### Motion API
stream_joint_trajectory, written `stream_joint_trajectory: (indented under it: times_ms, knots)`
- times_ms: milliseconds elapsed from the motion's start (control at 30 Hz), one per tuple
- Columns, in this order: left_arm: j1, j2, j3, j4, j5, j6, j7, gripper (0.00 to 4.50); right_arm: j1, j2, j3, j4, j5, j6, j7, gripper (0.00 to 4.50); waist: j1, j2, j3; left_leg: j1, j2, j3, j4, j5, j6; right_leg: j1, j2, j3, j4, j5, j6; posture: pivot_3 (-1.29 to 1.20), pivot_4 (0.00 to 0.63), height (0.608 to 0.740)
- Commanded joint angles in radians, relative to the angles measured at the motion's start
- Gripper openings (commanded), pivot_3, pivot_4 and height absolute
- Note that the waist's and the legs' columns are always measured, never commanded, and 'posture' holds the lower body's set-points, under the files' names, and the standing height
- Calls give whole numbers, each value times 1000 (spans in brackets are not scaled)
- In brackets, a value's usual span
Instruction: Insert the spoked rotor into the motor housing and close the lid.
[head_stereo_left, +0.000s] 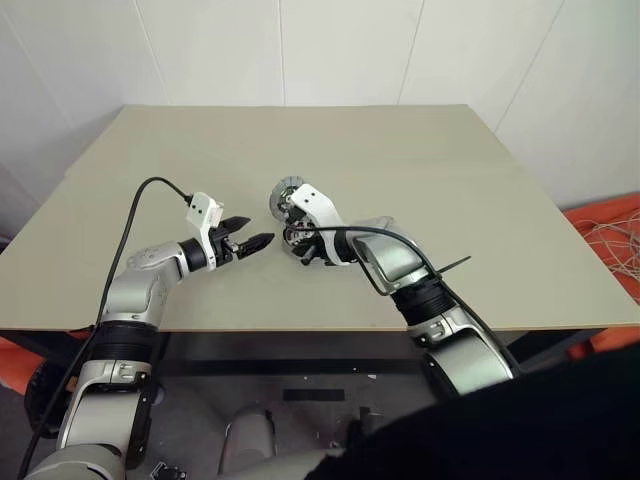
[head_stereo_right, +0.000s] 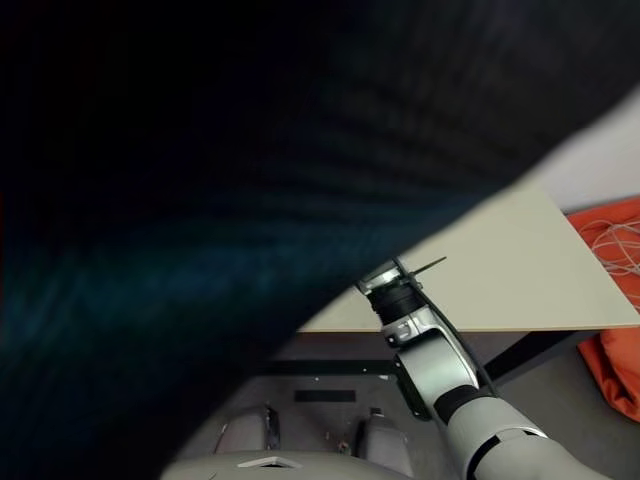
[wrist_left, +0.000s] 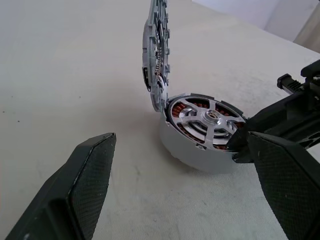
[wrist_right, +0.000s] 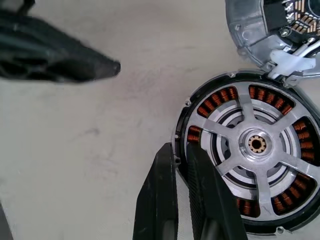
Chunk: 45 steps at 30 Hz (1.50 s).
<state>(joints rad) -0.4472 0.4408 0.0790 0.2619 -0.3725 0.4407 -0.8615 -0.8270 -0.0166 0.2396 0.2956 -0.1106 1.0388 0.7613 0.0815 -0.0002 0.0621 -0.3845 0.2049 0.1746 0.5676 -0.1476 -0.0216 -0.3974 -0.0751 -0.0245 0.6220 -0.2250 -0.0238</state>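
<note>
The motor housing sits on the beige table, a squat silver cylinder with copper coils. The spoked rotor lies flat inside it, silver spokes over the coils. The lid stands upright at the housing's far edge, joined to it by a white hinge piece. My right gripper is shut, its tips resting at the housing's rim; I cannot tell whether they pinch the rim. My left gripper hangs open just left of the housing, which shows between its fingers.
The table's front edge runs just below both arms. Orange cloth with white cable lies on the floor at the right. A dark close surface covers most of the right eye view.
</note>
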Motion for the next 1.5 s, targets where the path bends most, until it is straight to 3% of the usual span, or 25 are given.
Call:
stream_joint_trajectory:
  times_ms: [33,233,367,700,1100,1500]
  knots:
    - [-3,16,21,-46,-10,-12,7,4446,-42,46,-53,-35,70,112,-53,69,3,0,0,0,0,0,-1,0,0,0,0,0,-1,0,0,0,0,740]
    - [3,29,27,-56,-13,-9,14,4446,-78,111,-139,69,115,188,-178,69,5,0,0,0,0,1,-8,4,-9,-4,1,-1,-1,-2,-4,0,0,740]
    - [6,34,29,-57,-14,-12,17,4446,-66,134,-127,64,141,191,-206,69,6,0,0,1,1,0,-8,5,-11,-3,1,-1,-1,-3,-4,0,0,740]
    - [-6,27,24,-40,-10,-22,18,4446,-46,82,3,-72,140,143,-198,69,10,0,0,2,1,0,-9,6,-13,-3,1,0,0,-3,-3,0,0,740]
    - [-8,24,23,-33,-11,-26,17,4446,-60,19,66,-194,126,130,-269,69,16,0,0,1,1,0,-9,7,-14,-4,1,-1,0,-3,-3,0,0,740]
    - [-18,20,18,-19,-7,-31,12,4446,-49,-25,19,-152,84,95,-445,69,18,0,0,1,1,0,-8,8,-16,-3,1,0,1,-2,-2,0,0,740]
